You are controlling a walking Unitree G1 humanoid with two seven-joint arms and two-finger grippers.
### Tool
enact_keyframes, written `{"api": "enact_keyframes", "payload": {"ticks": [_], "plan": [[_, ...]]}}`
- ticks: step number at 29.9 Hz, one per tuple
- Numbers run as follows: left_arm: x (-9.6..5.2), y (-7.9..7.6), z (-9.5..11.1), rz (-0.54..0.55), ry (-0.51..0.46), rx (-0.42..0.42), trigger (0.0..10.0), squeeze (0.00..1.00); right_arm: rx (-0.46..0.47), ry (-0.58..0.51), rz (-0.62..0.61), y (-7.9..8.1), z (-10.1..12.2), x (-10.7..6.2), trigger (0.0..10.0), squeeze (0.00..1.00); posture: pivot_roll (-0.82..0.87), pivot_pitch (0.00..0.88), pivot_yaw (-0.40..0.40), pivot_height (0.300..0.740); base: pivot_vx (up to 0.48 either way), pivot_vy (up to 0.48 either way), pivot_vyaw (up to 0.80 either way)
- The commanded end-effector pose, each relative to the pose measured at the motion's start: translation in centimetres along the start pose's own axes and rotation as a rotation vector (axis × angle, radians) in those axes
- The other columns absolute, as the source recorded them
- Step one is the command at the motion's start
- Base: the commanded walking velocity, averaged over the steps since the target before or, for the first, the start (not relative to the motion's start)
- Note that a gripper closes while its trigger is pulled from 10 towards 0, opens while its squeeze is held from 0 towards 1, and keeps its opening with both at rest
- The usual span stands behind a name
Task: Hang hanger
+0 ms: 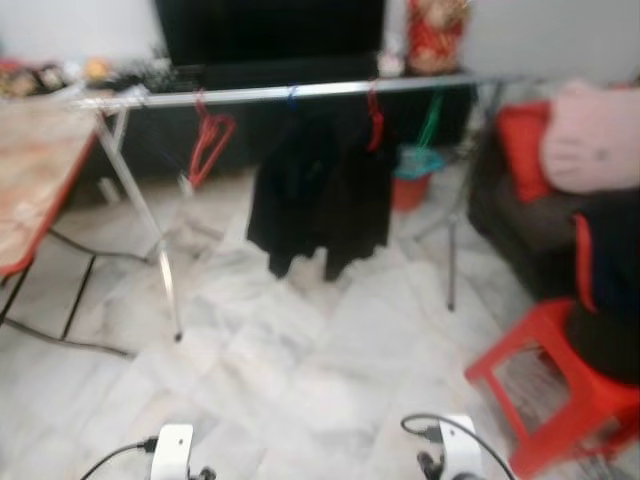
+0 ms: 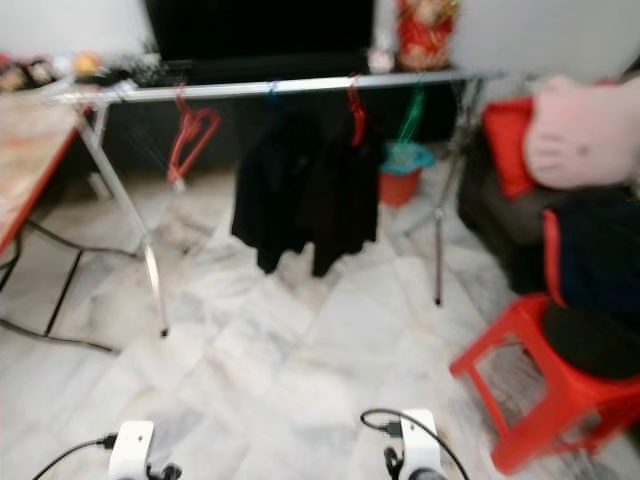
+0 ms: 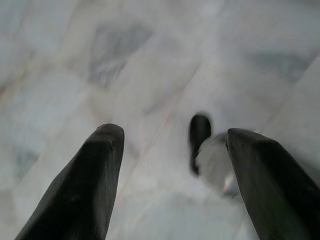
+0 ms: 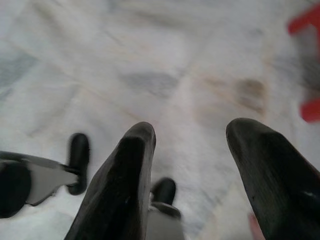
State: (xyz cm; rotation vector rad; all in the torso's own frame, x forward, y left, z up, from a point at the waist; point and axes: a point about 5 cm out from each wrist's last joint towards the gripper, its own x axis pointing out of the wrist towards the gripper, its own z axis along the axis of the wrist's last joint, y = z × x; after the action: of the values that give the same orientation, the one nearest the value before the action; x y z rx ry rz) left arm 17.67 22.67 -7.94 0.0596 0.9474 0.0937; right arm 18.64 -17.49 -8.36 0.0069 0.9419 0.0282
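Hanging empty on the rail (image 1: 300,92) well ahead, the red hanger (image 1: 208,140) looks light, stiff and thin, best pinched at its neck, while the left gripper (image 3: 167,165) and right gripper (image 4: 190,165) hang released above the floor (image 1: 300,360).

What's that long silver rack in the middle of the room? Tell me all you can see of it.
The rack is a shiny metal clothes rail: one long horizontal bar on splayed thin legs, standing on the pale marble floor. An empty red hanger hangs near its left end, a black garment at the middle on blue and red hooks, and a green hanger further right. Blur hides finer detail.
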Motion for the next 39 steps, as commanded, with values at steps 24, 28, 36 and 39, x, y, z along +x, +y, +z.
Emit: {"api": "enact_keyframes", "payload": {"ticks": [24,28,36,39], "plan": [[0.12,-0.41,0.51,-0.014,-0.017,-0.030,10.0,0.00,0.061,-0.013,-0.026,-0.77,-0.04,-0.12,10.0,0.00,0.06,0.000,-0.018,0.740,0.306,0.000,0.03],[0.13,-0.51,0.50,-0.017,-0.017,-0.031,10.0,0.00,0.067,-0.012,-0.029,-0.78,-0.06,-0.12,10.0,0.00,0.06,0.000,-0.018,0.740,0.378,0.000,0.00],[0.14,-0.53,0.56,-0.016,-0.019,-0.035,10.0,0.00,0.068,-0.010,-0.031,-0.82,-0.10,-0.13,10.0,0.00,0.06,0.000,-0.017,0.740,0.381,0.000,0.00],[0.14,-0.51,0.57,-0.016,-0.020,-0.036,10.0,0.00,0.068,-0.009,-0.031,-0.80,-0.10,-0.12,10.0,0.00,0.06,0.000,-0.018,0.740,0.381,0.000,0.00]]}}
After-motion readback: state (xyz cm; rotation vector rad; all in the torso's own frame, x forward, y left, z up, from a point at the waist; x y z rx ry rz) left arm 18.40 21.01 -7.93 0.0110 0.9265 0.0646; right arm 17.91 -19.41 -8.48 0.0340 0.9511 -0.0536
